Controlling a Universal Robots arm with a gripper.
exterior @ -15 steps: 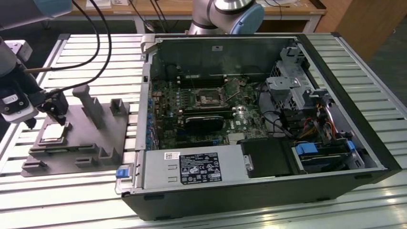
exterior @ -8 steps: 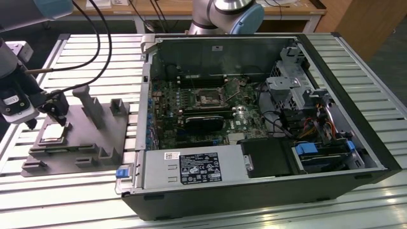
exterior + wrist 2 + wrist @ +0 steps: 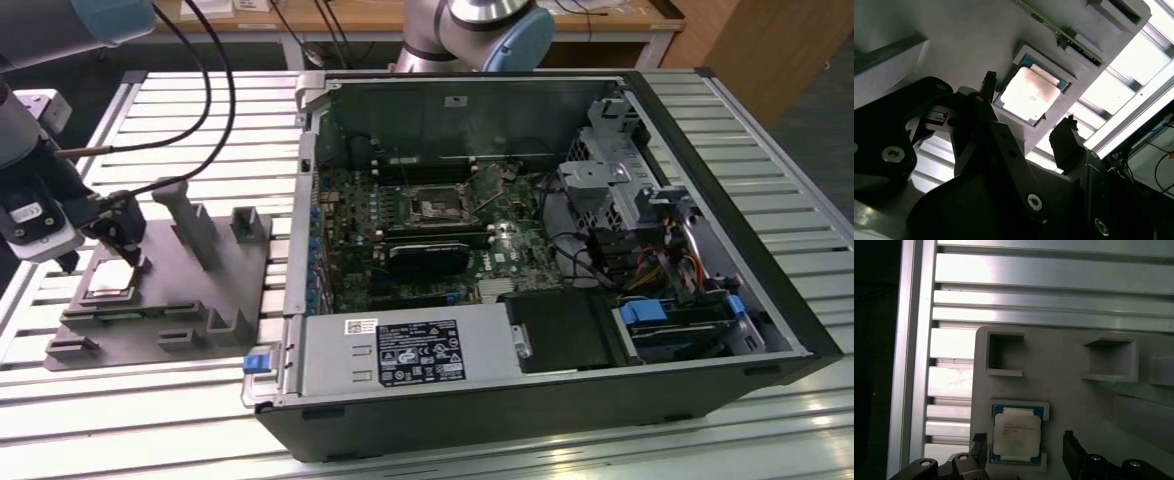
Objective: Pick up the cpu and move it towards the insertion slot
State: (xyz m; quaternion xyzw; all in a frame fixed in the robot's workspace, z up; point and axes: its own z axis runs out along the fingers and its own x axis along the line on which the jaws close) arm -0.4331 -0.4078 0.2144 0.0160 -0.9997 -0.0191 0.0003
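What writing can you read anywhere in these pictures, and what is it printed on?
cpu lid: faint print, too blurred to read.
Black label on the silver box in the computer case: too small to read.
White sticker beside it: too small to read.
No text can be quoted.

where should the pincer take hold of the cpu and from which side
By two opposite thin edges, coming straight down from above. The cpu lies flat, metal top up, seated in a shallow pocket of the grey fixture, so probably only its rim offers purchase. The open pincer straddles it, one finger off each side.
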